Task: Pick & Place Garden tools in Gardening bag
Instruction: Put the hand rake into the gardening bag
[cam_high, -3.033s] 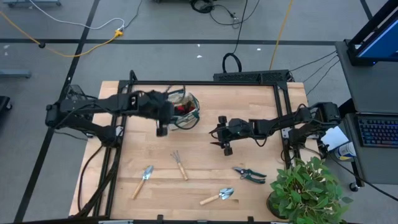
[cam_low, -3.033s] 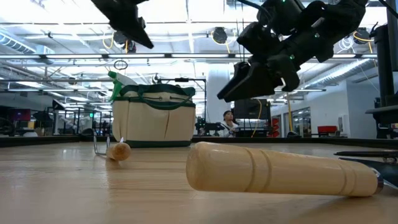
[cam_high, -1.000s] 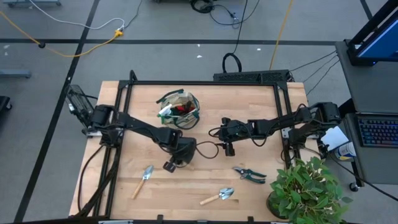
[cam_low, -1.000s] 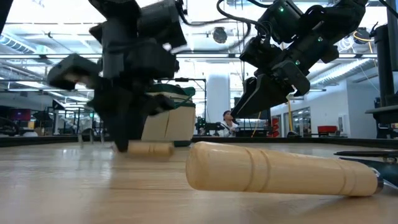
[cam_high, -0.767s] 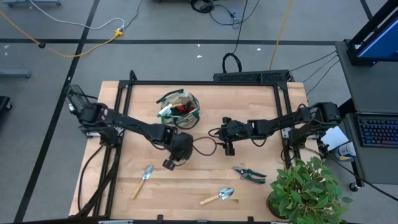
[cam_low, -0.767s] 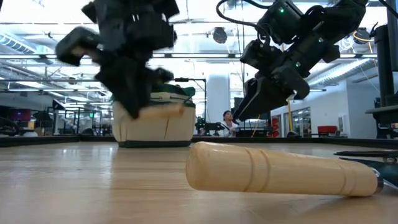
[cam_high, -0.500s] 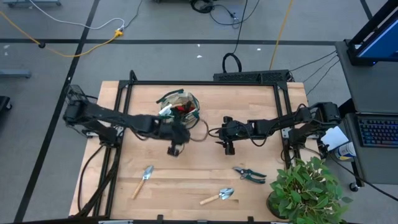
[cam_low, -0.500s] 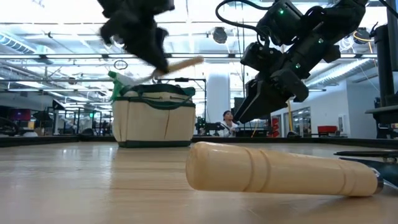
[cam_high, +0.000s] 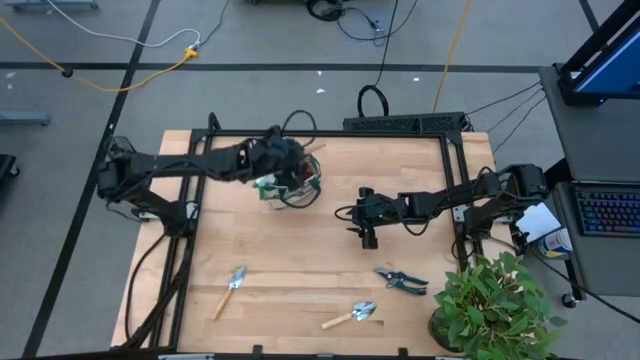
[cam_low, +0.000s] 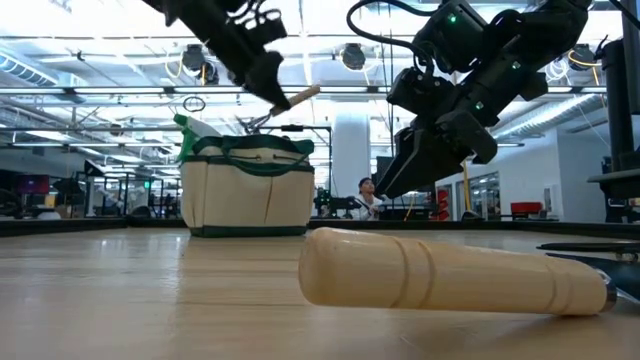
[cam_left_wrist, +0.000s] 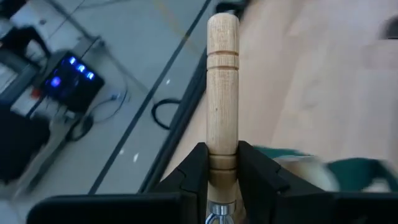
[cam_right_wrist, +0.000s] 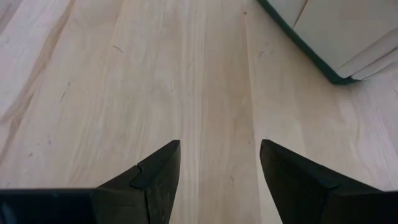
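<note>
My left gripper is above the tan, green-trimmed gardening bag, shut on a wooden-handled hand fork. The fork's metal end is hidden behind the gripper. In the low view the bag stands on the table with the gripper over its top. My right gripper is open and empty above the table's middle, right of the bag. On the table lie two wooden-handled trowels and green-handled pruning shears. My left gripper pinches the fork's wooden handle between its two fingers, at the end next to the metal ferrule. The fingers lie across the handle. The fork is lifted clear, tilted, and its free handle end points up and away from the gripper, over the bag.
A leafy potted plant stands at the near right corner. In the low view one trowel's wooden handle lies close in the foreground. A corner of the bag shows in the right wrist view. Bare wood lies between the bag and the near tools.
My left gripper has lifted the fork off the table's middle and carried it up and toward the far edge, turning as it went, until it is over the bag. The fork is now clear of the table, its handle tilted upward. My right gripper has moved slightly down and sideways.
</note>
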